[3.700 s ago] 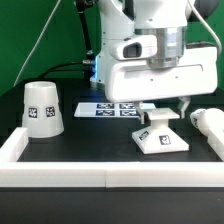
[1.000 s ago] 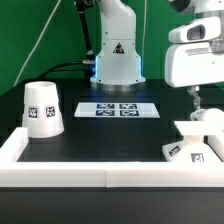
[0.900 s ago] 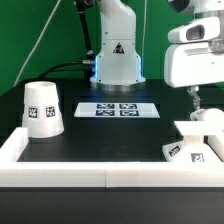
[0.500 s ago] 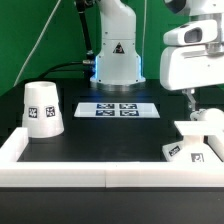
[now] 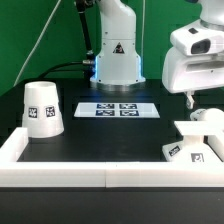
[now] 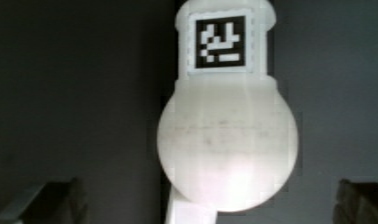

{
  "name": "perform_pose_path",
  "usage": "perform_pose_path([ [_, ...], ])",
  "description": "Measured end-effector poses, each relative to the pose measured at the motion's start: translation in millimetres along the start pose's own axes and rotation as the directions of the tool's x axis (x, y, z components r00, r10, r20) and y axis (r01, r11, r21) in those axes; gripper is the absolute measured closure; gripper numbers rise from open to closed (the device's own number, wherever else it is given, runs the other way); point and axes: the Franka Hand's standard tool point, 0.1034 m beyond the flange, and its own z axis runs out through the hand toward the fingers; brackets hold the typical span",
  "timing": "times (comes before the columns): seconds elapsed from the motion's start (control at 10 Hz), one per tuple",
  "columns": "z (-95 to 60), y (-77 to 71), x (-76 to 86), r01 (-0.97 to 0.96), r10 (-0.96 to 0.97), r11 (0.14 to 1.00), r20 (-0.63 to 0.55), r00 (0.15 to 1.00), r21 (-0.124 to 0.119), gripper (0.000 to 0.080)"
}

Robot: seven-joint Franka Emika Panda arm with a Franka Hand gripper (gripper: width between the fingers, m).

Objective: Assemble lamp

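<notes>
The bulb lies on the black table and fills the wrist view, with its square tag on the narrow end. My gripper is open, its dark fingertips far apart on either side above the bulb, holding nothing. In the exterior view the gripper hangs over the bulb at the right. The stepped base stands just in front of the bulb, against the front wall. The cone shade stands upright at the exterior view's left.
The marker board lies flat in the middle at the back. The white robot pedestal with a triangle sign stands behind it. A low white wall runs along the front and left edges.
The base has been moved from the middle front to the right front corner and let go. Over the last second the hand has risen a little above the bulb and tilted.
</notes>
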Motion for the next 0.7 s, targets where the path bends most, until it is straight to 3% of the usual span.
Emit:
perform_pose_path([
  [0.4, 5.1, -1.9, -4.5, -0.006, 0.002, 1.000, 0.264, 0.965, 0.013, 0.0101],
  [0.7, 19.9, -5.7, -10.2, -0.029, 0.025, 1.000, 0.484, 0.875, 0.002, 0.0101],
])
